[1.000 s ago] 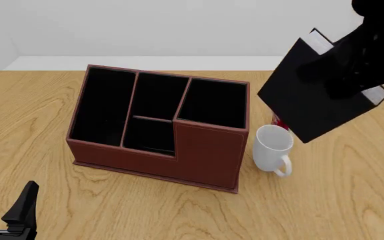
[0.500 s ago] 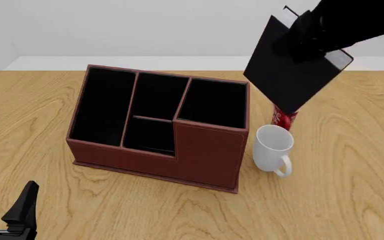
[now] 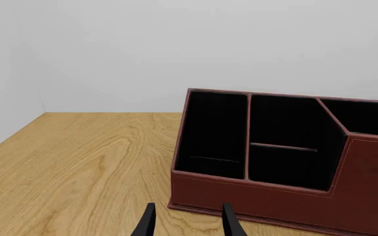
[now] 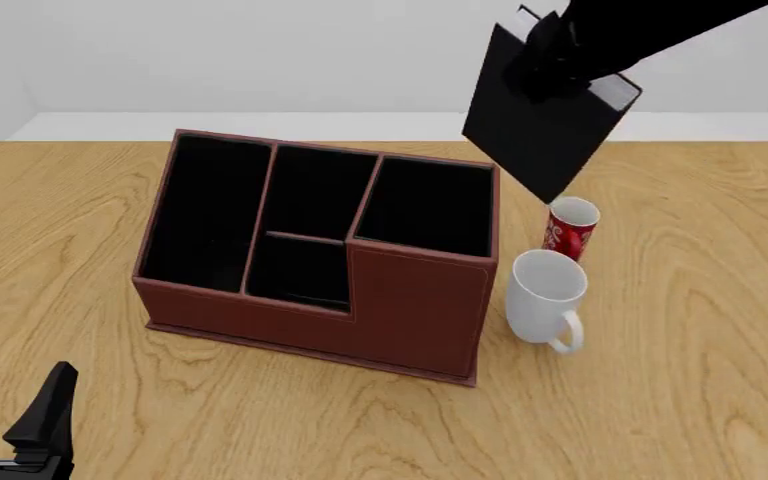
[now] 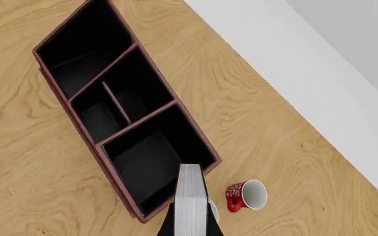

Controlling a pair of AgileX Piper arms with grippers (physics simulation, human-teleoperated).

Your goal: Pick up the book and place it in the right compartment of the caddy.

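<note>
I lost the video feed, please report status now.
Right hand shut on book, held tilted in air above caddy, near its right end. Left hand open, idle. Right compartment open; white mug and red mug beside caddy.

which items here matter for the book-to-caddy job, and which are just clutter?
Job items:
- book, held in the air by the right gripper
- caddy
- right compartment, nothing in it

Clutter:
- white mug, on the table beside the caddy
- red cup, behind the white mug
- left gripper, holding nothing, away from the action
</note>
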